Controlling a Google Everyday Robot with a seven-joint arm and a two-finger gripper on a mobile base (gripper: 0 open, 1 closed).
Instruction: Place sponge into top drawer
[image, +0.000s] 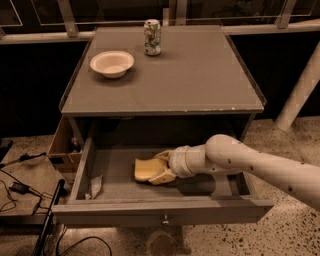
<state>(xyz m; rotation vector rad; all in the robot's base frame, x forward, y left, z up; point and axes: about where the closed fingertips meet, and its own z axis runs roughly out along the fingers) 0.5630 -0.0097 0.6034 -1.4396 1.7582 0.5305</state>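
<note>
The top drawer (120, 207) is pulled out below the grey tabletop, its small metal knob at the front. The pale yellow sponge (143, 169) lies low in the drawer, left of the middle, at or just above the flat grey bottom. My cream gripper (161, 168) reaches into the drawer from the right. One finger is above the sponge's right end and one below it, and they are letting it go. The white arm hides the right part of the drawer floor.
A white bowl (112, 62) and a drink can (152, 36) stand on the tabletop (190, 80). A small crumpled wrapper (95, 186) lies in the drawer's left front corner. A cardboard box (62, 145) and cables (20, 187) are on the left. A white post (300, 95) is on the right.
</note>
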